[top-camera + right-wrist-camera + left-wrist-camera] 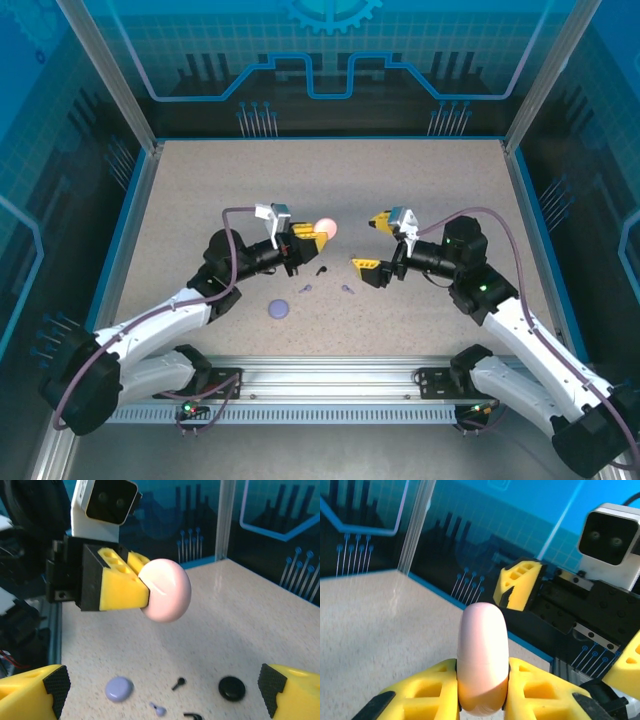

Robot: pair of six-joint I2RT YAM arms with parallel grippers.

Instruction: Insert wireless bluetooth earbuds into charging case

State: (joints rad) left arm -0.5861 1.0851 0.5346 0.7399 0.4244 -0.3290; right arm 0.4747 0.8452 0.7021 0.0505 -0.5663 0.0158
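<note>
Barely started imo: the left claw (482, 681) is pinching the pink case (167, 590) up in the air, the right claw (373, 244) is spread wide and empty, and the earbuds (178, 683) I can spot lie loose on the surface (420, 180).

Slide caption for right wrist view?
Left end effector clamps pink case above table; lavender case, black case, loose earbuds below.

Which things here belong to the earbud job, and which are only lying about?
Belonging: pink case, held by left gripper; lavender case; black case; black earbud; lavender earbuds.
Lying about: no unrelated item; all are cases or earbuds.
</note>
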